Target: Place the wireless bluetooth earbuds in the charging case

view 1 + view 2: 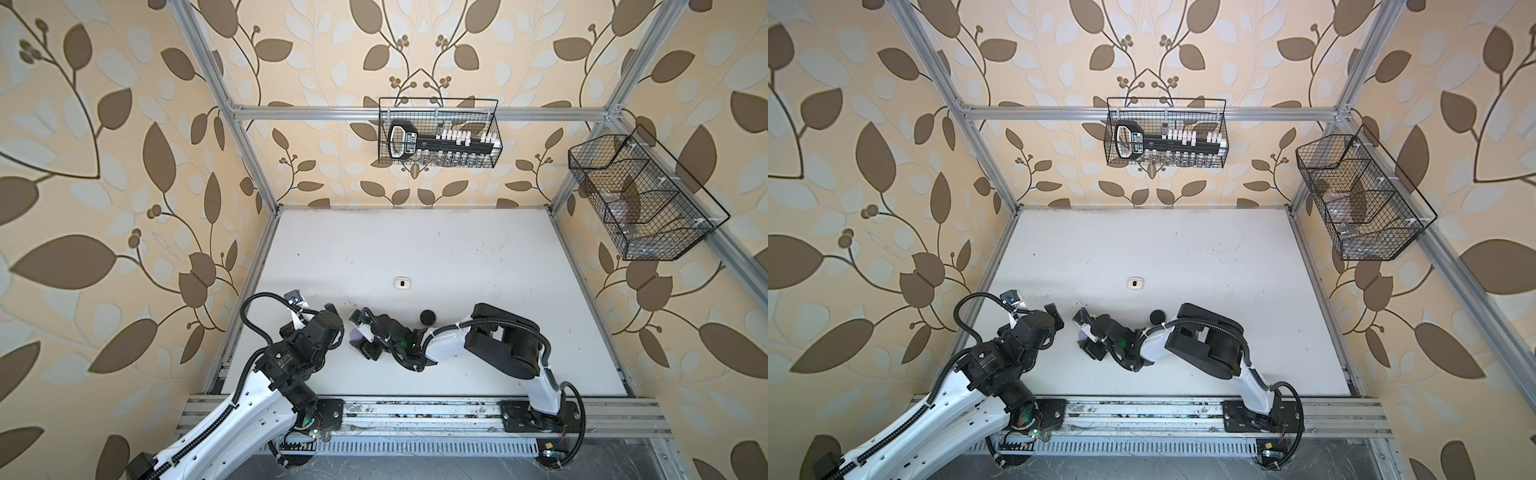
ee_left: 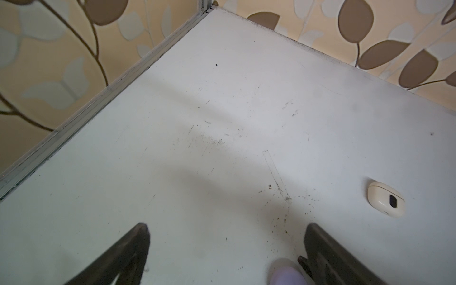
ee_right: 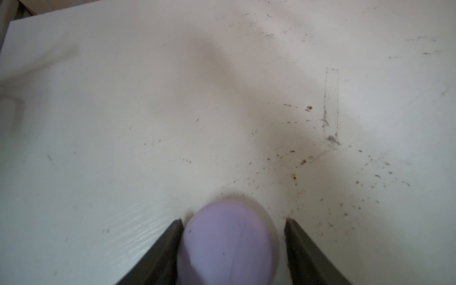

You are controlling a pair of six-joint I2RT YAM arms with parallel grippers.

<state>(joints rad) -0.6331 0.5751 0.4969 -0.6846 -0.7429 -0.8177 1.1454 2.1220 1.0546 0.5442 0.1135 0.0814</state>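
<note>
Lavender case (image 3: 227,246) inside right claw (image 3: 234,220), gap on one side

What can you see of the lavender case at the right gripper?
The lavender case is a smooth, rounded, plastic-looking shell. It is blurred this close, but a faint seam line can be made out. It appears to rest on the white table between the fingers of the right gripper. One finger seems to touch its side; the other stands just clear.
</note>
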